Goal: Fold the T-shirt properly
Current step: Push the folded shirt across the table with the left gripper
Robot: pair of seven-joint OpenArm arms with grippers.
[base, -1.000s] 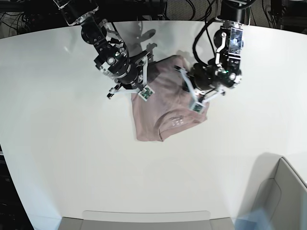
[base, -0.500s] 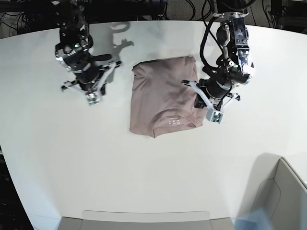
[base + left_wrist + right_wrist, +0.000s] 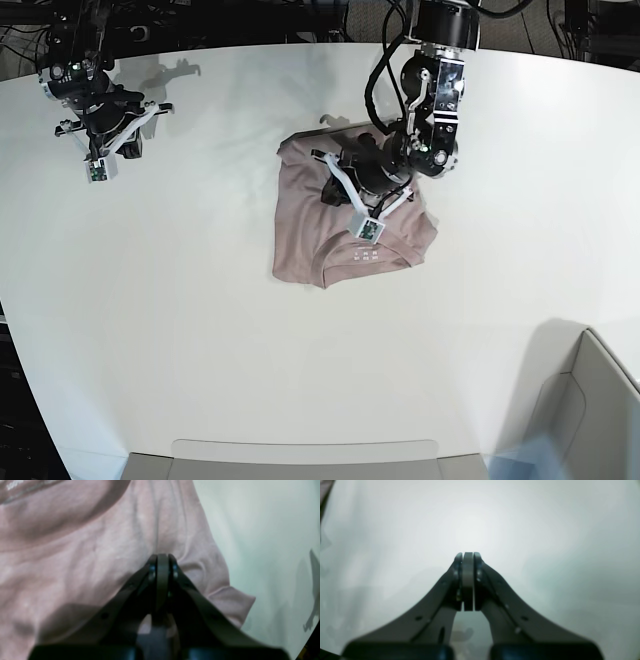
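Observation:
The dusty-pink T-shirt (image 3: 305, 225) lies folded into a rough rectangle in the middle of the white table (image 3: 200, 330), its pale neck label (image 3: 365, 250) near the front edge. My left gripper (image 3: 366, 228) is over the shirt's middle. In the left wrist view the left gripper (image 3: 162, 556) is shut, tips down on the wrinkled T-shirt (image 3: 87, 555), creases running up from them; no cloth shows between the jaws. My right gripper (image 3: 97, 172) is far off at the back left. It appears shut and empty over bare table in the right wrist view (image 3: 468, 555).
A grey bin (image 3: 590, 400) stands at the front right corner and a grey tray edge (image 3: 300, 455) runs along the front. Dark cables and arm bases line the back edge of the table.
My left gripper moved from the shirt's right edge in over the cloth. My right arm swung further away to the back left. The shirt's front right corner now bulges outward.

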